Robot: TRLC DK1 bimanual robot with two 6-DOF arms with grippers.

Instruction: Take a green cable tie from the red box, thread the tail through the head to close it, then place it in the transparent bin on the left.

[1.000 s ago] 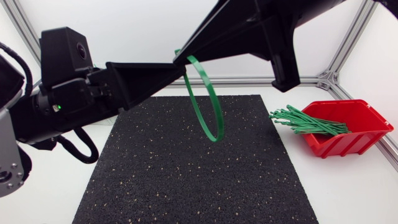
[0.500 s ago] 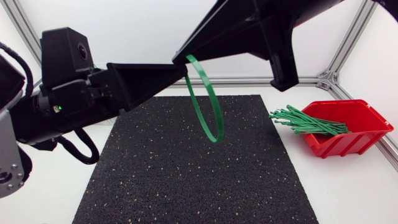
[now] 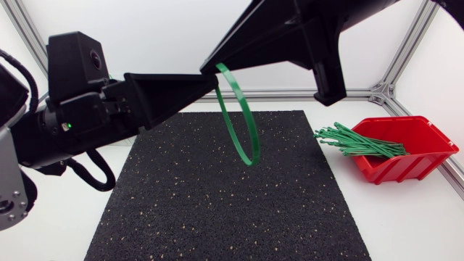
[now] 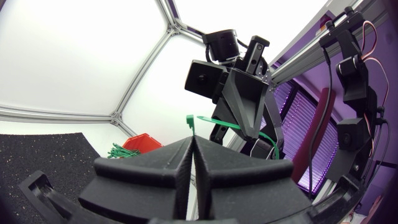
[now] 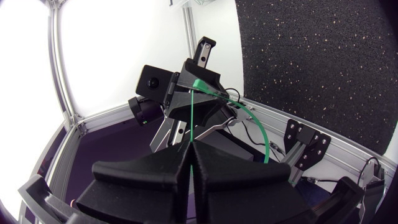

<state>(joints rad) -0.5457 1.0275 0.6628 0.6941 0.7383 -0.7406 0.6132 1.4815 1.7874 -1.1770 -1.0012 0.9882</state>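
Note:
Both grippers are raised above the black mat (image 3: 225, 203), tip to tip, with a green cable tie (image 3: 250, 138) bent into a hanging loop between them. My left gripper (image 3: 212, 82) is shut on one end of the tie; in the left wrist view the tie's head (image 4: 189, 121) sticks up from its closed fingertips. My right gripper (image 3: 209, 67) is shut on the strap (image 5: 192, 118), which rises from its finger seam toward the left gripper (image 5: 194, 87). The red box (image 3: 424, 148) at the right holds several green ties (image 3: 355, 141). The transparent bin is out of view.
The speckled mat covers the middle of the white table. The ties in the red box stick out over its left rim (image 4: 140, 142). An aluminium frame rail (image 3: 290, 94) runs along the table's back edge.
The top of the loop has stayed almost still with the right gripper. A short green end that showed beside the right fingertips is now hidden.

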